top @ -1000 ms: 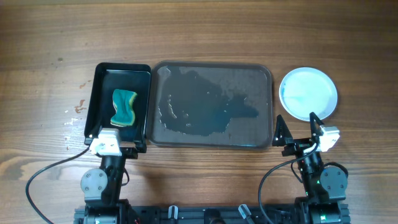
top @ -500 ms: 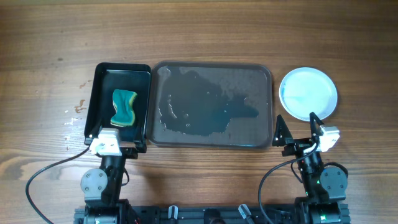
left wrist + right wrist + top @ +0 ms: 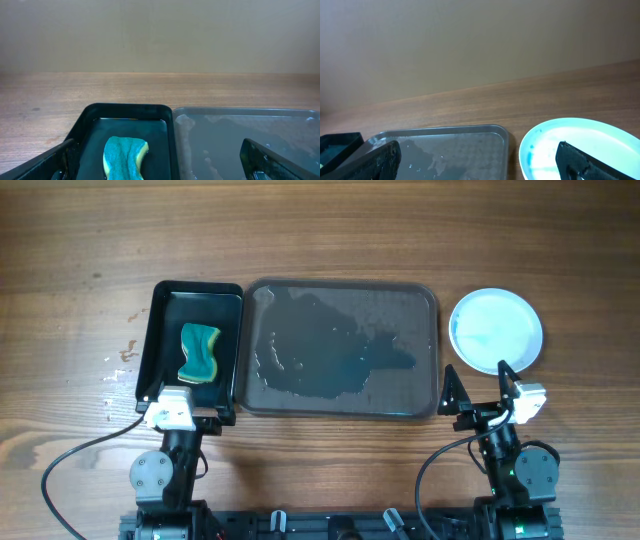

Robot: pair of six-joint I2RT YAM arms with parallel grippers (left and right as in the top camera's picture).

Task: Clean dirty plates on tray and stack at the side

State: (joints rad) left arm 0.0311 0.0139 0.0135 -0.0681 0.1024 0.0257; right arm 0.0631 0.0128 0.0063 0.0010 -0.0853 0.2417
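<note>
The large dark grey-brown tray (image 3: 340, 348) lies mid-table, wet, with no plate on it; it also shows in the left wrist view (image 3: 250, 135) and the right wrist view (image 3: 450, 145). White plates (image 3: 496, 330) sit as one round shape on the wood right of the tray, also seen in the right wrist view (image 3: 580, 145) with faint blue smears; how many are stacked there I cannot tell. My left gripper (image 3: 185, 412) is open and empty at the near edge of the black tray. My right gripper (image 3: 480, 385) is open and empty, near the tray's near right corner and the plates.
A smaller black tray (image 3: 192, 350) holding a green sponge (image 3: 198, 352) stands left of the big tray, touching it. Cables run from both arm bases at the table's near edge. Bare wood lies beyond the trays.
</note>
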